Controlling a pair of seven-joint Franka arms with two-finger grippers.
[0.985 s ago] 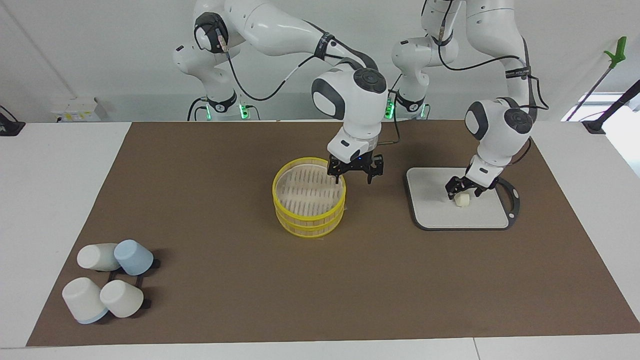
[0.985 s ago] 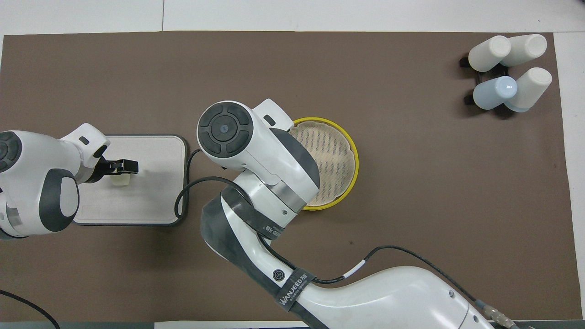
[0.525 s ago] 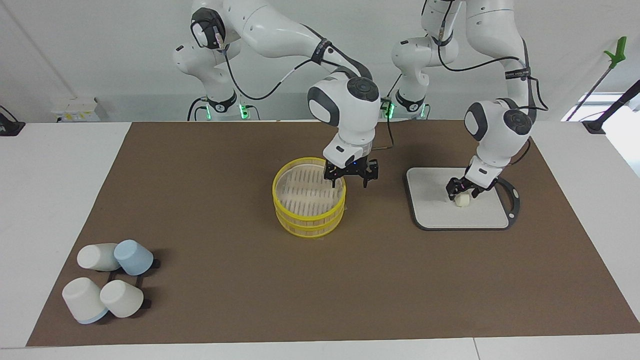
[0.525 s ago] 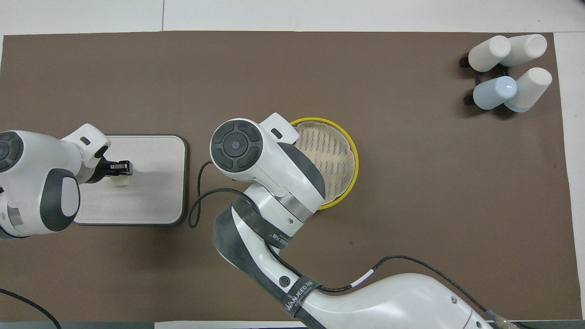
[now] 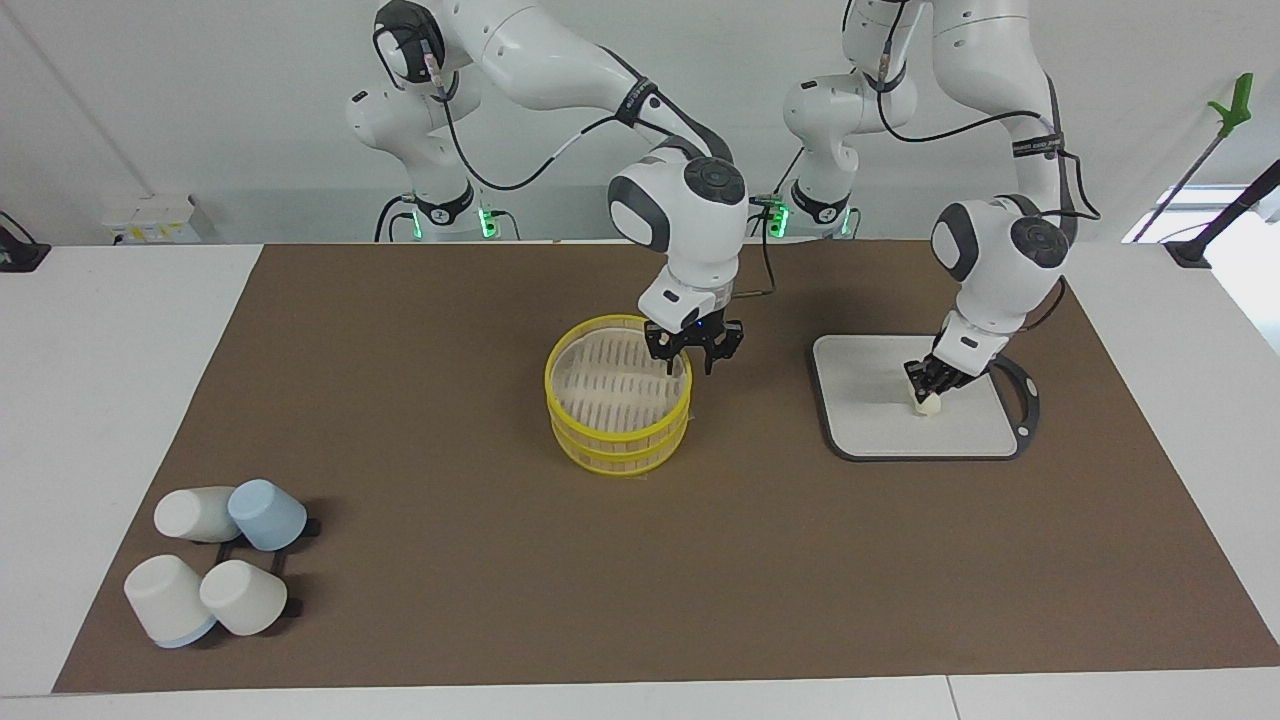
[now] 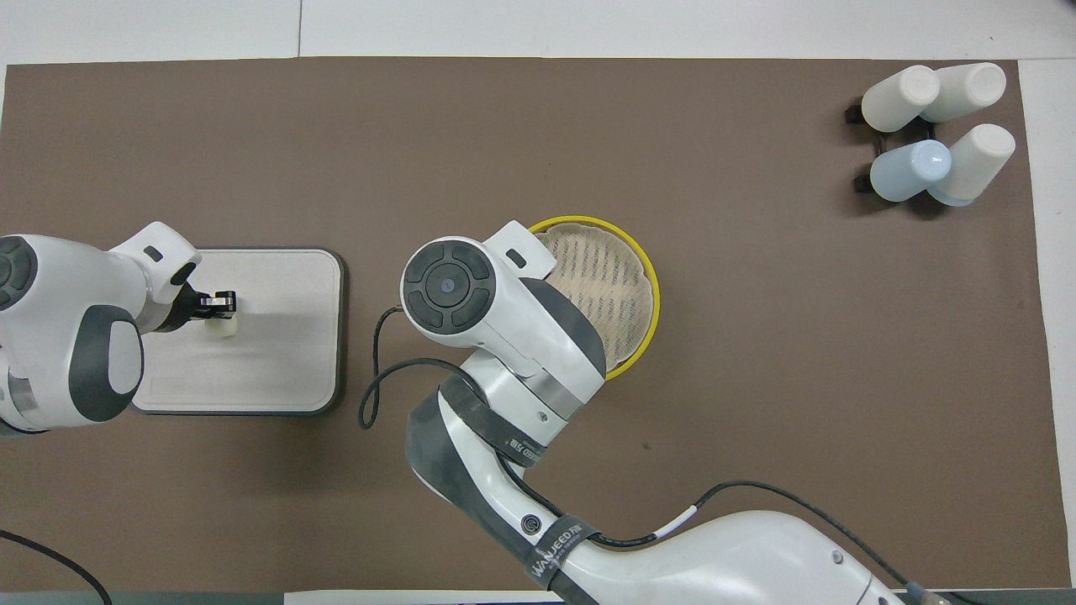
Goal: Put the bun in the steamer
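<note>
The bun (image 5: 930,404) is a small cream-white piece lying on the grey board (image 5: 870,425). My left gripper (image 5: 926,388) is down on it with its fingers closed on the bun's top. The overhead view shows the same: the gripper (image 6: 222,306) on the bun (image 6: 223,328). The steamer (image 5: 618,400) is a round yellow-rimmed basket with a pale slatted bottom, open and empty at mid table (image 6: 626,290). My right gripper (image 5: 688,364) is open and empty, and hovers over the steamer's rim at the side toward the left arm. Its own wrist hides it in the overhead view.
The grey board (image 6: 277,370) has a dark handle at the left arm's end. Several white and pale blue cups (image 5: 215,560) lie on a black rack at the right arm's end, farther from the robots than the steamer (image 6: 933,134). A brown mat (image 5: 450,500) covers the table.
My left gripper's fingers have closed from wide open onto the bun. My right gripper has drawn slightly back toward the robots over the steamer's rim.
</note>
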